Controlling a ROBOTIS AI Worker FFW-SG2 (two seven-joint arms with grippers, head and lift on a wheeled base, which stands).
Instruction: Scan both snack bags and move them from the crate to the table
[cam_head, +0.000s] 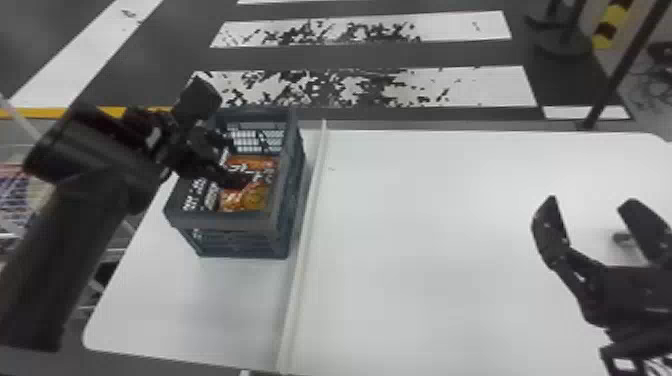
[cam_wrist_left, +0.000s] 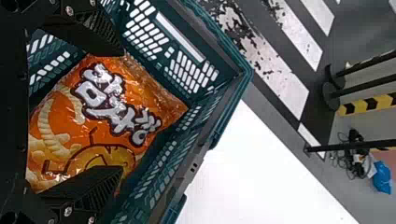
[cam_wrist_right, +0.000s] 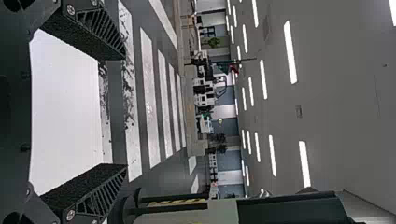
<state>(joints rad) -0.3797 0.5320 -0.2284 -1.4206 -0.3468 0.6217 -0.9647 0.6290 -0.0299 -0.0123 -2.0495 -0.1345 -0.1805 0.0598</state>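
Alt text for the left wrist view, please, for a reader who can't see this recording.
The left gripper, fingers open, is over an orange snack bag with white lettering, inside a dark green crate with slotted walls. Beyond the crate are part of a white table and worn white floor stripes.

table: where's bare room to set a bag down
Between the pale strip and the right gripper, plus a smaller patch nearer than the crate. Crowded: inside the crate, with the left gripper over the orange bag.
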